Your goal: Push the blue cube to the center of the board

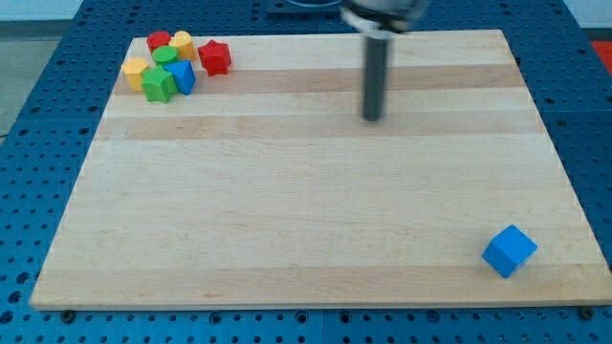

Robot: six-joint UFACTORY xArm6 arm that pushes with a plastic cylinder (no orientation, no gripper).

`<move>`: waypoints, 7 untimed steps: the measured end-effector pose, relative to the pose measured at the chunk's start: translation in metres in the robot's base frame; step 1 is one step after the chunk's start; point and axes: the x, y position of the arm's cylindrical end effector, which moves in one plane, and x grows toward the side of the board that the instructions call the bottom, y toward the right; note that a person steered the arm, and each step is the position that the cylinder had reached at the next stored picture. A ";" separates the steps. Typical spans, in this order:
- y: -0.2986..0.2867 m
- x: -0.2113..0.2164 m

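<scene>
The blue cube (509,250) lies near the board's bottom right corner, alone. My tip (371,118) touches the board in the upper middle, a little right of centre. It is far from the blue cube, up and to the left of it, with nothing between them. The rod rises from the tip to the view's top edge.
A cluster of blocks sits at the board's top left corner: a red star-like block (215,57), a blue block (182,76), a green block (159,84), a yellow block (136,70), a red block (158,41), a yellow block (182,42) and a green cylinder (166,55). The wooden board (287,210) lies on a blue perforated table.
</scene>
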 end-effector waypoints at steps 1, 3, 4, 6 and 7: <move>0.115 0.048; 0.162 0.186; 0.131 0.197; 0.050 0.202; -0.007 0.191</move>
